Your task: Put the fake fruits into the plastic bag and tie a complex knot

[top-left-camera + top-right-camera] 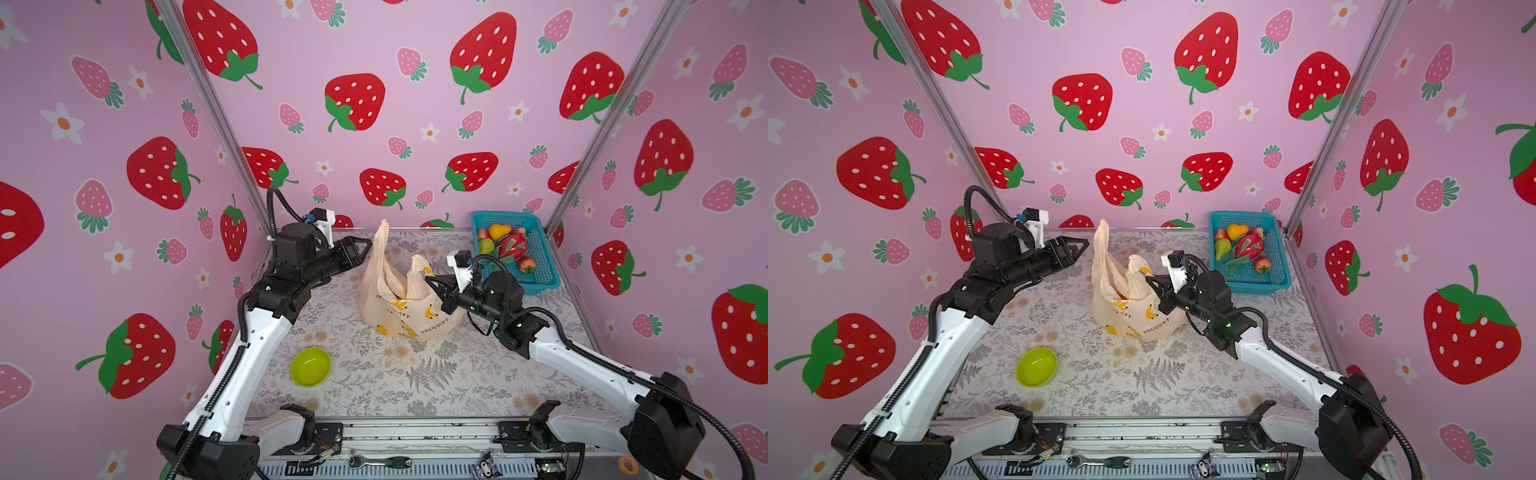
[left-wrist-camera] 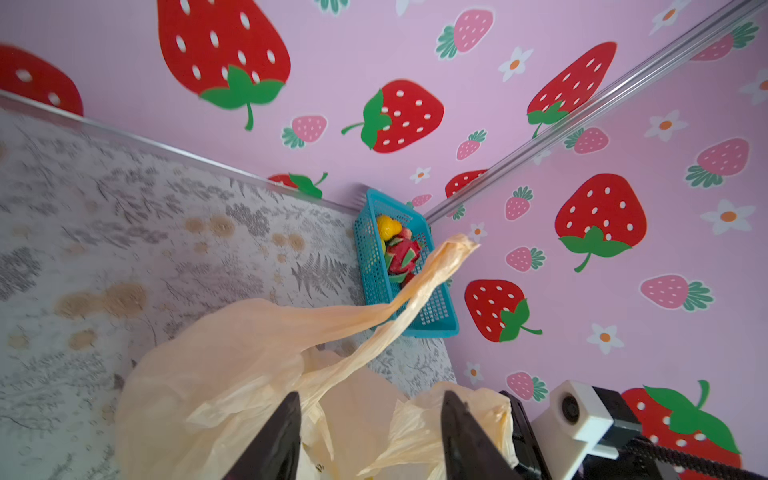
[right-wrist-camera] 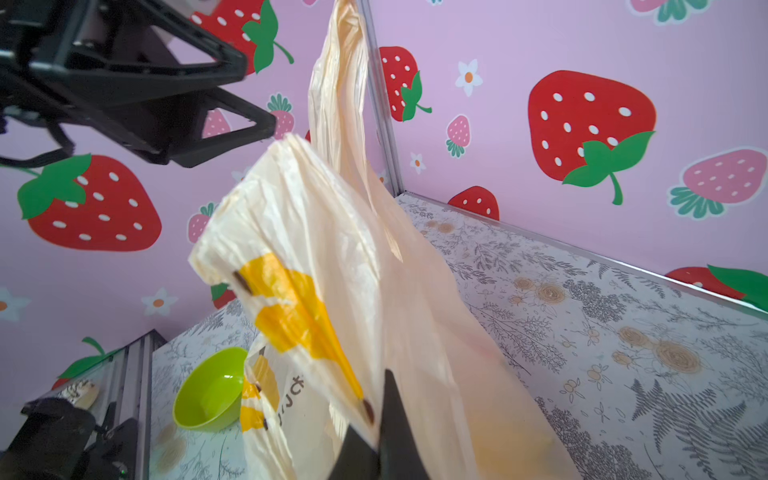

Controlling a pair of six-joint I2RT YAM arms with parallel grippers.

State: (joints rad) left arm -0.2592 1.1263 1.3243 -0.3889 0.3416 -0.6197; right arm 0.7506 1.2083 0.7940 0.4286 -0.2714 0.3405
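Mid-table, toward 12 o'clock, the plastic bag [image 1: 409,307] stands upright. Its front print reads "バナナ" among yellow banana drawings; the other Japanese lettering is too crumpled to read. My right pincer [image 1: 428,281] is clamped on the shorter handle [image 1: 419,266] at the bag's 3 o'clock. My left pincer [image 1: 368,246] sits at the bag's 10 o'clock, jaws apart, gripping nothing, tips just beside the tall handle [image 1: 383,237]. The fake fruits [image 1: 505,247] lie in the teal basket [image 1: 544,266] at the bag's 2 o'clock: orange pear [image 1: 498,230], green pear [image 1: 485,246], dragon fruit [image 1: 513,245], red apples [image 1: 527,264]. Something yellow shows through the film; can't tell what. The green bowl [image 1: 311,366] is at 7 o'clock.
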